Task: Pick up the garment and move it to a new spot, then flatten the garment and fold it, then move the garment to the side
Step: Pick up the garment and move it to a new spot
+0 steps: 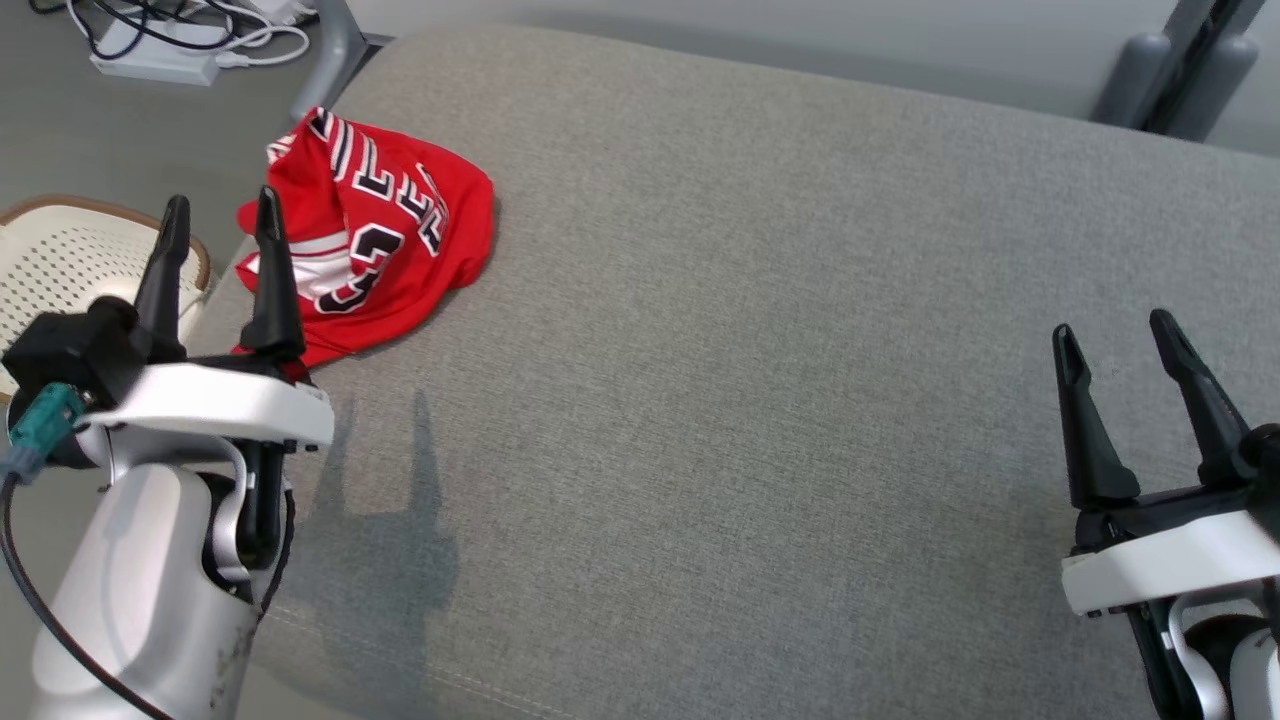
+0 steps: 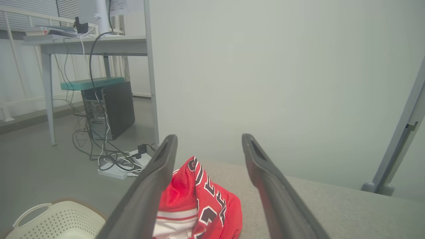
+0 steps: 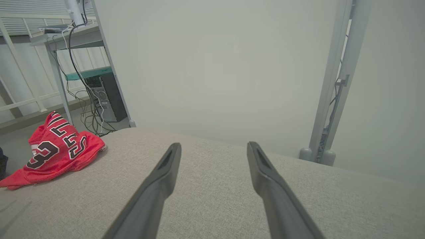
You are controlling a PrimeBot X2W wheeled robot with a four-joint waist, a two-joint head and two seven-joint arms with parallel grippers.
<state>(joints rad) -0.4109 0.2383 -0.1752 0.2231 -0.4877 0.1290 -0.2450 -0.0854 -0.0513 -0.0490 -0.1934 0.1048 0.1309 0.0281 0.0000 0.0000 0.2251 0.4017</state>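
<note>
The garment (image 1: 385,230) is a red jersey with white and black lettering, lying crumpled at the far left corner of the grey padded surface (image 1: 760,330). My left gripper (image 1: 221,212) hovers open just in front of it, fingers pointing at its near left edge, nothing between them. In the left wrist view the garment (image 2: 199,205) bunches up between and beyond the left gripper (image 2: 209,141). My right gripper (image 1: 1112,330) stands open at the lower right, far from the jersey. The right wrist view has the garment (image 3: 56,152) at the far left, with the right gripper (image 3: 214,146) over bare fabric.
A cream perforated basket (image 1: 60,270) sits on the floor left of the surface, also visible as the basket (image 2: 56,220). A power strip with cables (image 1: 160,60) lies on the floor beyond. Grey frame posts (image 1: 1180,70) rise at the far right. A desk with a computer tower (image 2: 109,109) stands behind.
</note>
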